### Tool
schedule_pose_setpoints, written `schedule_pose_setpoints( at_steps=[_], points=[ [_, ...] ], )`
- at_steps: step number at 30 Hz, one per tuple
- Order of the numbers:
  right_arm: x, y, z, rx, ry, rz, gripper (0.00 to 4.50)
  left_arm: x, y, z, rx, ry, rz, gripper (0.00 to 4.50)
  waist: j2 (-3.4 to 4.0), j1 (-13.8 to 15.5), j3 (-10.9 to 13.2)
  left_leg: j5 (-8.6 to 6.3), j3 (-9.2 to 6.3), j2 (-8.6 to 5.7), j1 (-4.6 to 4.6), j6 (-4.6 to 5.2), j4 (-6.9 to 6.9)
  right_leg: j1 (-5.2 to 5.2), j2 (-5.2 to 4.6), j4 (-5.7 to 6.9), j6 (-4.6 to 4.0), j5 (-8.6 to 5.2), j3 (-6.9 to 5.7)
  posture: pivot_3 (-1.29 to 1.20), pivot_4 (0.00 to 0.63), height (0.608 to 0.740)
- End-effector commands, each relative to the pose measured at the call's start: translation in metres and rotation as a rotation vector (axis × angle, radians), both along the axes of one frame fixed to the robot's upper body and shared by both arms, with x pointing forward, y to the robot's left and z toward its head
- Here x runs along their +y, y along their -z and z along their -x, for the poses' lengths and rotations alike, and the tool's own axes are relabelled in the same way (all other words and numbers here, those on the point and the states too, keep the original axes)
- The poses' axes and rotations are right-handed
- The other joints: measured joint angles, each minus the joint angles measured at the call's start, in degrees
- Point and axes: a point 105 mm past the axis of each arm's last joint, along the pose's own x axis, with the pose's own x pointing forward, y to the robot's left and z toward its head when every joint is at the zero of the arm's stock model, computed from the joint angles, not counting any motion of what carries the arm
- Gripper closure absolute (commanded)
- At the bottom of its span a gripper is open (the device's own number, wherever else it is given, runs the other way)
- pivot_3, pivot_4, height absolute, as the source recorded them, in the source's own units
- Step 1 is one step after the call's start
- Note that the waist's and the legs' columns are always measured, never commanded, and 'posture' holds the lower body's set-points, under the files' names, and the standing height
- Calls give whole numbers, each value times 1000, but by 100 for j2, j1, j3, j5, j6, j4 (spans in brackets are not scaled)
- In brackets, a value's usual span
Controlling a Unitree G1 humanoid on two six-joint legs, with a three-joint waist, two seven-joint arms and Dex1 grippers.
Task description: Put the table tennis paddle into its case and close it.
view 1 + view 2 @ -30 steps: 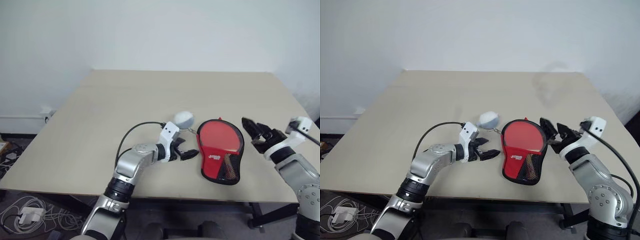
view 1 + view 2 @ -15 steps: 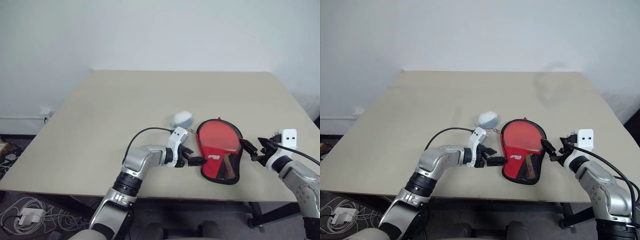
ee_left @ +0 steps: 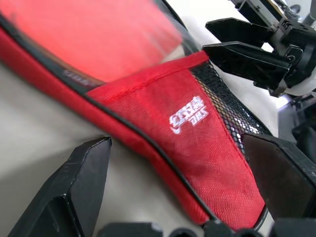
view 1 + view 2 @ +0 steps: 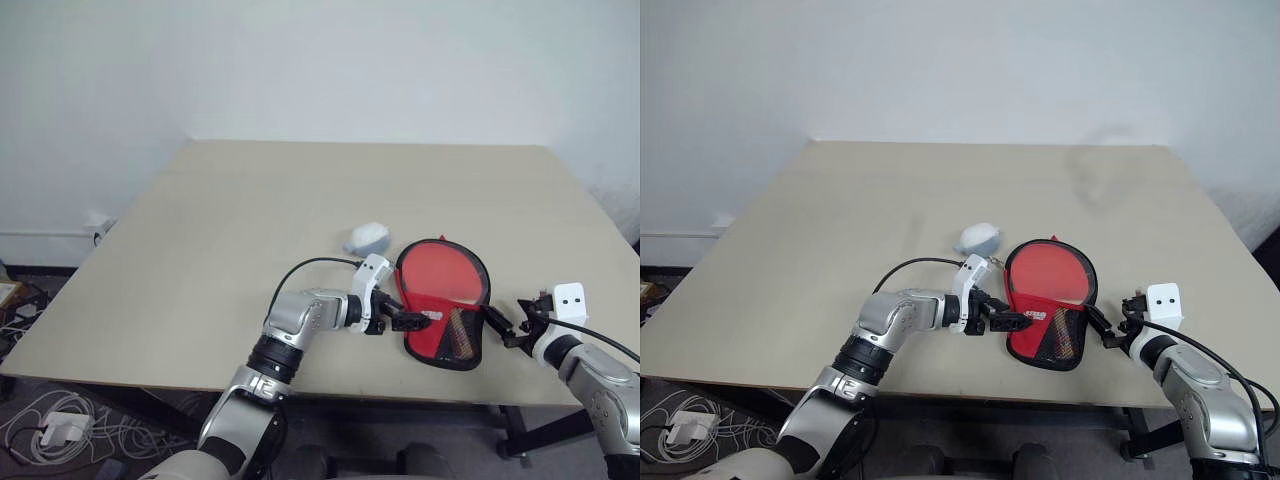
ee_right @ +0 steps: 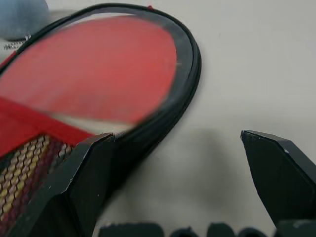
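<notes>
The case (image 4: 441,312) lies flat on the table near its front edge, red with a black rim and a white logo (image 3: 187,114). Inside it, the table tennis paddle's red face (image 4: 441,281) shows through the clear panel, and its handle (image 4: 463,335) through the black mesh. My left gripper (image 4: 411,320) is open and low at the case's left edge, with the red fabric between its fingers (image 3: 79,182). My right gripper (image 4: 502,326) is open at the case's right edge, beside the black rim (image 5: 185,74). I cannot tell whether the zip is shut.
A grey rounded object (image 4: 367,238) with a small chain rests just behind and to the left of the case. The table's front edge (image 4: 330,385) runs close below both grippers. Bare tabletop (image 4: 300,190) stretches back to the wall. Cables lie on the floor at the left.
My left gripper has slid right, up to the case's left edge. My right gripper has dropped down to table height beside the case's right edge. The case has not moved.
</notes>
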Motion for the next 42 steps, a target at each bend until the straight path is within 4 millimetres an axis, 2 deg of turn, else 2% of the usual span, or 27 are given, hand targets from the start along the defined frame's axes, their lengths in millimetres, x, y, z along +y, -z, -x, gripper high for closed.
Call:
schedule_pose_setpoints(
  at_steps=[1,3,6,16,18,22,25,32,36,38,42],
  points=[
    [-1,-8,-6,-51,12,22,75,-13,-1,10,2,72,1,0,0,5,0,0,-2,-1,0,0,0,1,-1,0,0,0,-1,0,0,716],
    [0,-8,-7,-58,21,18,75,-13,-2,11,5,84,2,0,0,4,0,0,-2,-1,0,0,1,1,-1,0,0,0,0,0,0,716],
    [-3,-8,-10,-72,52,23,47,-15,-1,13,10,105,-7,624,1,2,0,0,-1,-1,0,0,0,0,-1,1,0,0,1,0,0,716],
    [-16,-13,-7,-96,96,20,47,-21,-3,21,30,163,10,4037,1,2,0,0,0,-1,-2,0,0,-5,-1,2,0,0,2,0,0,716],
    [-19,-16,-5,-103,93,27,47,-21,-3,21,35,166,12,4482,1,2,0,0,-1,-1,-2,0,0,-4,-1,2,0,0,1,0,0,716],
    [-24,-26,-3,-139,101,-9,47,-23,-5,24,88,165,25,4482,4,0,0,0,1,0,-2,0,0,-5,-1,2,0,0,2,0,0,716],
    [-34,-27,-3,-141,142,18,47,-31,-11,30,153,175,53,4482,3,4,1,0,-1,-1,-3,0,0,-4,-1,2,0,0,0,0,0,716],
    [-37,-27,-6,-150,179,32,47,-49,-25,35,245,165,52,4482,2,-2,1,0,1,-1,-4,0,1,-5,-1,3,0,0,2,0,0,716],
    [-38,-30,-7,-158,188,44,47,-50,-22,44,251,202,-28,4482,6,-4,1,0,1,1,-3,0,-1,-8,1,4,0,0,3,0,0,716],
    [-38,-31,-6,-162,191,50,47,-49,-20,49,262,226,-56,4482,6,3,1,0,2,0,-4,0,0,-8,-1,4,0,0,5,0,0,716],
    [-43,-32,-5,-163,207,67,47,-54,-21,77,290,362,-78,4482,8,2,1,0,1,-2,-5,-1,0,-8,-3,4,0,0,5,0,0,716]
  ],
)
